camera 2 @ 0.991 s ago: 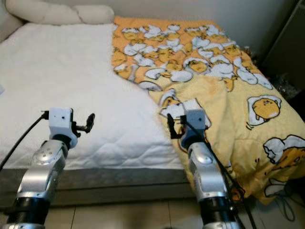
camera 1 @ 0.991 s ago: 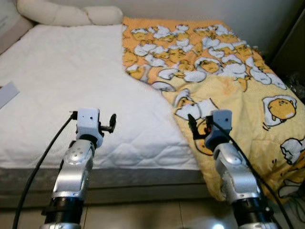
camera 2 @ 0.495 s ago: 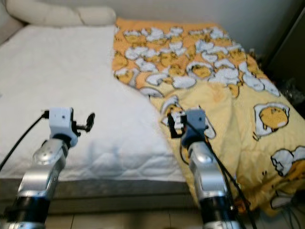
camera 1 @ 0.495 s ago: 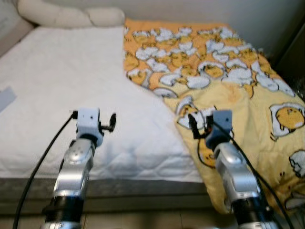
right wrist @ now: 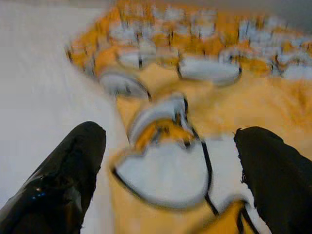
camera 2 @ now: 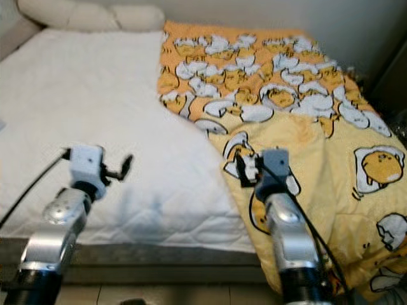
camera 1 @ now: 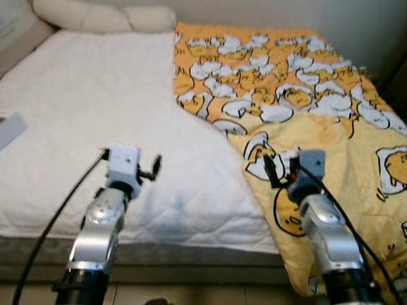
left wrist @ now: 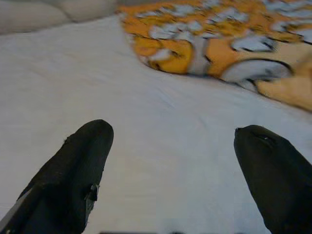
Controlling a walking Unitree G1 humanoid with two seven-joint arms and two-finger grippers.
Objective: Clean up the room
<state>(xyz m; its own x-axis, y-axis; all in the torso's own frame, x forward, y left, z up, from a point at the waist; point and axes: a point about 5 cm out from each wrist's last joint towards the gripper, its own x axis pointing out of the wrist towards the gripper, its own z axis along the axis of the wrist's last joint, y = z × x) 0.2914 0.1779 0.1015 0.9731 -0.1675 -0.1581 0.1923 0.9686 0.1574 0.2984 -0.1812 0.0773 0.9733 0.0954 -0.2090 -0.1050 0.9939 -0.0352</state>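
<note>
From the head camera I looked down on a bed with a white quilted mattress cover. A yellow-orange fleece blanket printed with white-and-yellow egg characters lay over the bed's right side, bunched and folded back along a diagonal edge, its lower part spilling over the mattress's near edge toward the floor. The left portion of the mattress was bare.

Two cream pillows sat at the head of the bed against the wall. A flat pale grey sheet, possibly paper, lay on the mattress near its left edge.

Left gripper was held up over the bare mattress near the foot of the bed. Its jaws stood wide apart with nothing between them; the wrist view showed white cover between the two black fingers and the blanket's edge beyond.

Right gripper hovered above the folded-back blanket corner close to the diagonal edge. Its jaws were also spread wide and held nothing; an egg print showed between the fingers. That wrist view was blurred, so I could not tell whether the fingertips touched the fabric.
</note>
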